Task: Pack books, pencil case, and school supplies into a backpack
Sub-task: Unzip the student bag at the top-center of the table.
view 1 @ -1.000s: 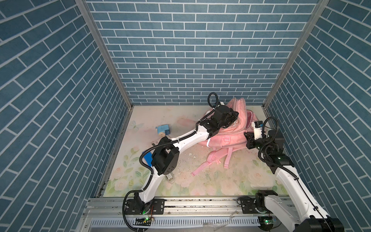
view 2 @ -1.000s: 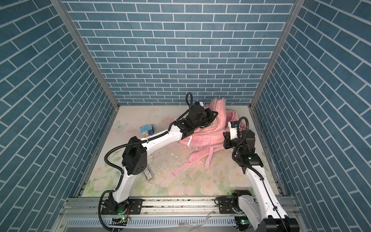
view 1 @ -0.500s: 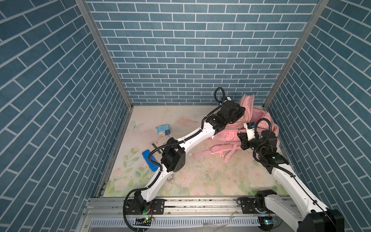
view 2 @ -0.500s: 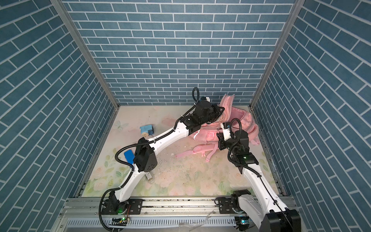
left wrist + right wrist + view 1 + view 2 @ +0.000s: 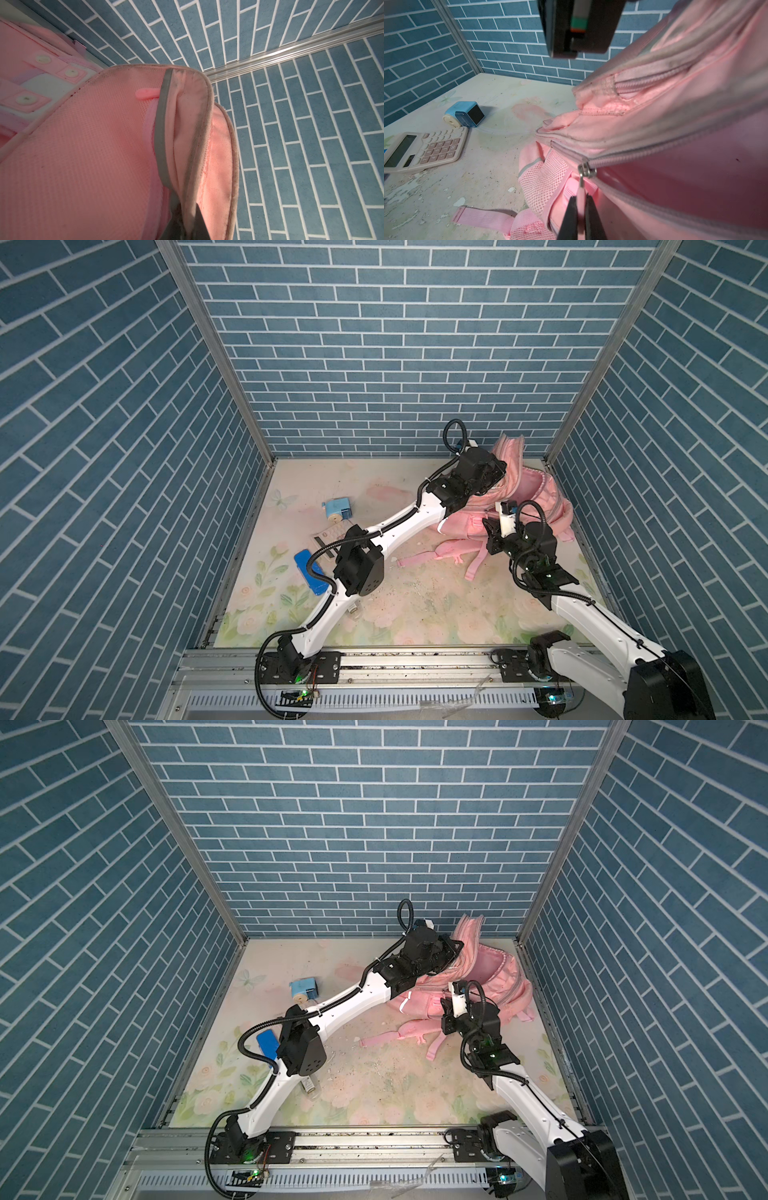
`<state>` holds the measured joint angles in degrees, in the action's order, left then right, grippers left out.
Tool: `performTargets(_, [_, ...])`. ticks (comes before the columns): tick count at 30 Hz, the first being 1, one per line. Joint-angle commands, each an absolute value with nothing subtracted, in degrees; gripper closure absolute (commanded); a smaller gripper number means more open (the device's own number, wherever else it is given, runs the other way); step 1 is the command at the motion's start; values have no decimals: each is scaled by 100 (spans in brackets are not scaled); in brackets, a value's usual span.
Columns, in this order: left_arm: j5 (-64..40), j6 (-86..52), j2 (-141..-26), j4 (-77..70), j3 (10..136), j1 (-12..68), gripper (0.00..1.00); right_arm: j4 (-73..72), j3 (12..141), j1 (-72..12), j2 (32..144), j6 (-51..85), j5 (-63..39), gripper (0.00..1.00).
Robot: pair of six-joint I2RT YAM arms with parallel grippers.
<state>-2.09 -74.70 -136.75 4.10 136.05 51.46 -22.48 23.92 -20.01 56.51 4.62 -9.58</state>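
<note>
The pale pink backpack (image 5: 540,497) (image 5: 494,973) sits in the back right corner, its top pulled up. My left gripper (image 5: 187,212) is shut on a fold of the backpack's top flap (image 5: 182,124). My right gripper (image 5: 580,197) is shut on the pink zipper pull (image 5: 580,190) below the metal slider (image 5: 586,169); the zip beside it is parted. A light blue sharpener (image 5: 337,508) (image 5: 464,114) and a calculator (image 5: 425,149) lie left of the bag. A blue oblong pencil case (image 5: 309,572) lies under the left arm. The books are out of view.
Brick-patterned walls close in the back and both sides, and the backpack leans near the right wall. Pink straps (image 5: 419,560) trail over the floral mat in front of the bag. A small clear item (image 5: 309,1088) lies beneath the left arm's elbow.
The left gripper has lifted the backpack's top and carried it back and to the right. The right gripper has moved left, still on the zipper pull. The left arm has stretched out, uncovering the blue case.
</note>
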Motion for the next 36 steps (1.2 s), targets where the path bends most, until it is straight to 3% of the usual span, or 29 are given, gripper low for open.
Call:
performTargets(1, [-55,-7328,-13438,-1081,14194,5074,100,-3089,2207,-2340,5809,440,-1299,100])
performTargets(20, [-721,-7169,-13358,-1032,14118,5161,100,-3453,2951,-3250,7673,479,-452,100])
performTargets(27, [-1475,-6521,-12965,-526,13722,4913,100,-3109,3267,-3295,7731,869,-476,100])
performTargets(32, [-2799,-5875,-12717,-17,13372,4214,100,-2670,3193,-3292,7353,913,-1766,75])
performTargets(36, [-3321,-4876,-12785,1304,13717,3873,100,-2391,3034,-3292,6874,1072,-2072,65])
